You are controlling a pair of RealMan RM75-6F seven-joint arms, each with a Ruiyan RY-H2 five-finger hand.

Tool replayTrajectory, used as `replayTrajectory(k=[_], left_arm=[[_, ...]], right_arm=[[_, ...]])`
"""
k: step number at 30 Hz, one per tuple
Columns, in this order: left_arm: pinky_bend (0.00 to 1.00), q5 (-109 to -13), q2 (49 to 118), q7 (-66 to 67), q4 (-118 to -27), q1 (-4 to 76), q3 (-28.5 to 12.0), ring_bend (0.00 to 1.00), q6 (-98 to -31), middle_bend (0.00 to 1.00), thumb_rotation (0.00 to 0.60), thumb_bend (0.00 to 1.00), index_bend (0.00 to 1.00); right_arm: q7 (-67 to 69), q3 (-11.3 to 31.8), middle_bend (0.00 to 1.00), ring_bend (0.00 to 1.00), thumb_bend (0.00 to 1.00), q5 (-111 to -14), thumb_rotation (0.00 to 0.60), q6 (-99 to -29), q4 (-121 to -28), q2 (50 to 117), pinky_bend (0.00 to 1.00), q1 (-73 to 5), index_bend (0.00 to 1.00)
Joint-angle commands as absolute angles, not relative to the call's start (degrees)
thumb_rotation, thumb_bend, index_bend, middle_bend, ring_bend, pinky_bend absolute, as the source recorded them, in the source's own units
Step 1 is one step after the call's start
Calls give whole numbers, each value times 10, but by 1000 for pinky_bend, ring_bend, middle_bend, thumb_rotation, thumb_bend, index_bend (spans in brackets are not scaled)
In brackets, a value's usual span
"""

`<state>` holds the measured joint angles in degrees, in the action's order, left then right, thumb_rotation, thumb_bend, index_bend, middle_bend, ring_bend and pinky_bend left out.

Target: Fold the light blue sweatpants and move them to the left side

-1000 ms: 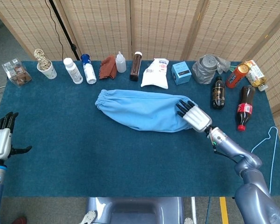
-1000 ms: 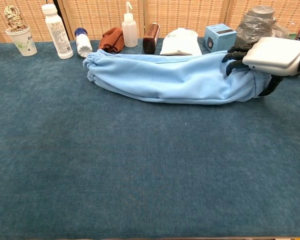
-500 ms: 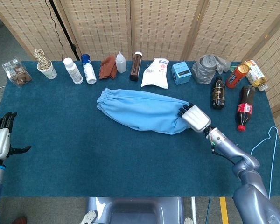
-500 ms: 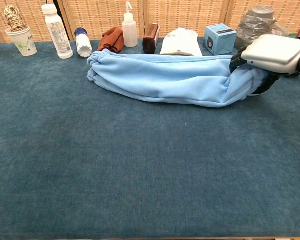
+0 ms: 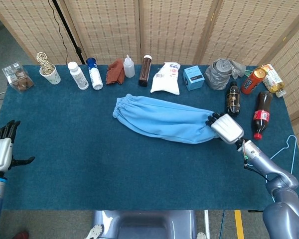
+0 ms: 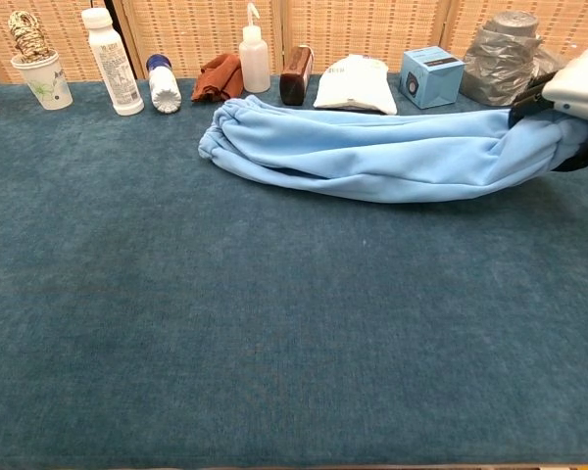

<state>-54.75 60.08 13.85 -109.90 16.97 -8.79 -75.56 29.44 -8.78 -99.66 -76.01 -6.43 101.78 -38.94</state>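
Observation:
The light blue sweatpants (image 5: 164, 119) (image 6: 372, 152) lie stretched out as a long roll across the middle of the blue table, cuffed end toward the left. My right hand (image 5: 226, 128) (image 6: 580, 88) grips their right end, fingers curled into the cloth. At the table's left edge my left hand (image 5: 1, 149) hangs with its fingers apart and nothing in them; the chest view does not show it.
Along the back stand a paper cup (image 5: 50, 73), white bottles (image 5: 78, 75), a brown cloth (image 5: 114, 71), a white pouch (image 5: 166, 78), a blue box (image 5: 193, 77) and a grey bag (image 5: 222, 72). Drink bottles (image 5: 232, 98) (image 5: 260, 114) are behind and to the right of my right hand.
My right hand closed on the sweatpants' right end and dragged them to the right; the cuffed end slid right too. The left hand barely moved.

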Motion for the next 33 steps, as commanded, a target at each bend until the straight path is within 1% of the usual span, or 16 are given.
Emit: replayTrajectory(k=[1,6,9,11,15,18,21,23,26,29,33], left_arm=[[0,-551,600,138,-1101,168,-87,0,-758,0,600,0,0],[0,-555,600,137,-1104,166,-87,0,-759,0,600,0,0],[0,-558,599,137,-1105,166,-87,0,-757,0,600,0,0],[0,-558,599,136,-1104,166,-87,0,-754,0,600,0,0],[0,-558,599,135,-1103,167,-88,0,-752,0,600,0,0],[0,-559,597,132,-1101,166,-87,0,-748,0,600,0,0],[0,-556,596,126,-1096,166,-88,0,-742,0,600,0,0],[0,-551,594,121,-1091,168,-90,0,-735,0,600,0,0],[0,-545,592,115,-1086,170,-92,0,-727,0,600,0,0],[0,-540,592,113,-1081,173,-94,0,-718,0,600,0,0],[0,-530,594,116,-1075,177,-96,0,-710,0,600,0,0]], right_arm=[[301,-91,414,359,900,-999,600,-790,-64,1001,585,-374,595],[306,-100,418,361,904,-1009,600,-840,-69,978,589,-360,597],[308,-104,419,362,907,-1015,600,-874,-77,969,589,-364,598],[313,-102,419,361,907,-1017,600,-895,-90,968,589,-381,598],[310,-98,419,361,908,-1020,600,-901,-114,974,589,-417,598],[299,-93,419,361,907,-1022,600,-887,-135,986,589,-455,598],[281,-85,419,361,907,-1021,600,-858,-153,1003,589,-494,598],[271,-75,419,361,907,-1015,600,-825,-165,1016,589,-523,598],[263,-64,419,361,907,-1007,600,-793,-179,1026,589,-547,598],[241,-59,419,362,908,-1007,600,-762,-181,1037,589,-576,598],[231,-38,419,361,914,-987,600,-703,-187,1056,589,-608,598]])
